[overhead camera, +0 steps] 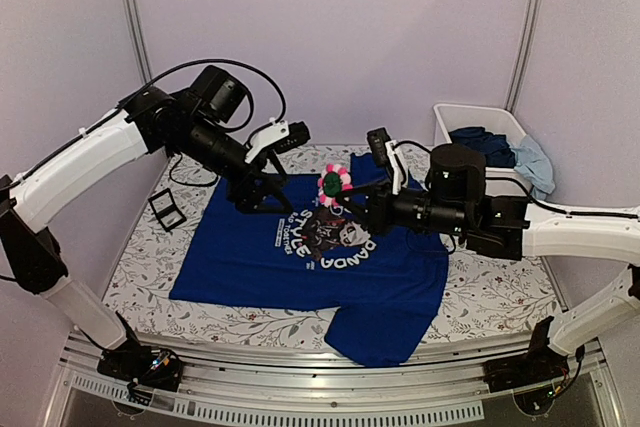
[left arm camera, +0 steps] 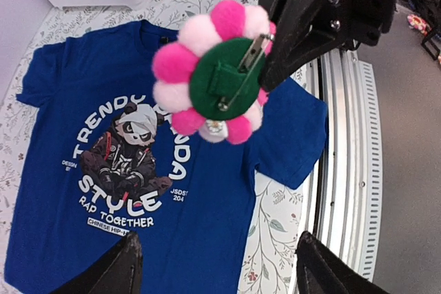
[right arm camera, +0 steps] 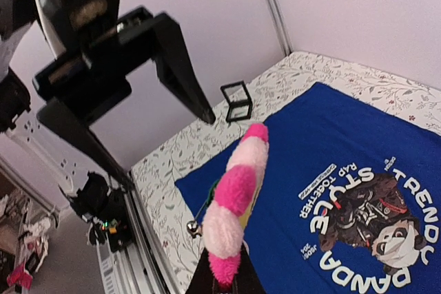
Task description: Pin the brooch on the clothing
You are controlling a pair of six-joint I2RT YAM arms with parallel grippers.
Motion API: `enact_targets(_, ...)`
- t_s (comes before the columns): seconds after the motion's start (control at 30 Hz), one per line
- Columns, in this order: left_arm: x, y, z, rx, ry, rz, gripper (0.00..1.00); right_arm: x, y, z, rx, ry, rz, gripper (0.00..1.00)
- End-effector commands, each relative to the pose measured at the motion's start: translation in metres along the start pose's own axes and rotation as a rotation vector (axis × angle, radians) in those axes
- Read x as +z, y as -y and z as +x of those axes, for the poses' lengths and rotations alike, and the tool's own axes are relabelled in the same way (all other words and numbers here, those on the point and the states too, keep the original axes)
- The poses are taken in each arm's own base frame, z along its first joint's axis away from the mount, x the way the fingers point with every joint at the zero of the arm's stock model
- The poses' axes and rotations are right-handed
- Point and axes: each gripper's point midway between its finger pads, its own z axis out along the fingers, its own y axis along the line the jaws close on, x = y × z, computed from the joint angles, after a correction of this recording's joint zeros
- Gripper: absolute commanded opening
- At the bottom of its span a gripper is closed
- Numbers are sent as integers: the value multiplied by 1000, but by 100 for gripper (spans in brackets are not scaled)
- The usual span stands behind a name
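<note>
The brooch (overhead camera: 334, 184), a pompom flower in pink and pale pink, hangs in the air above the middle of the clothing (overhead camera: 260, 257), a royal-blue T-shirt lying flat with its panda print up. My right gripper (overhead camera: 352, 190) is shut on the brooch's edge. The left wrist view shows the brooch's (left arm camera: 224, 77) green felt back with the metal pin standing open. In the right wrist view the brooch (right arm camera: 234, 197) is edge-on above my right gripper (right arm camera: 224, 277). My left gripper (overhead camera: 262, 197) is open just left of the brooch, with nothing between its fingers (left arm camera: 110, 270).
A small dark square tray (overhead camera: 167, 209) lies on the floral cloth left of the shirt. A white bin (overhead camera: 480, 119) with bunched blue clothes stands at the back right. Metal rails (left arm camera: 344, 135) run along the table's near edge.
</note>
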Motion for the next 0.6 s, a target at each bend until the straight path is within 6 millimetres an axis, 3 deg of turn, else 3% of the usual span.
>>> enact_targets(0.0, -35, 24, 10, 147, -39, 57, 78, -27, -25, 58, -115, -349, -166, 0)
enact_targets(0.1, -32, 31, 4, 137, -16, 87, 82, -35, -43, 57, -132, -422, -249, 0)
enact_targets(0.27, -7, 62, -2, 144, -12, 206, 82, -32, -59, 53, -170, -462, -325, 0)
enact_targets(0.43, 14, 73, -4, 149, -32, 233, 81, -24, -65, 57, -180, -485, -363, 0)
enact_targets(0.57, 12, 79, -10, 161, -19, 258, 75, -22, -67, 61, -181, -493, -386, 0)
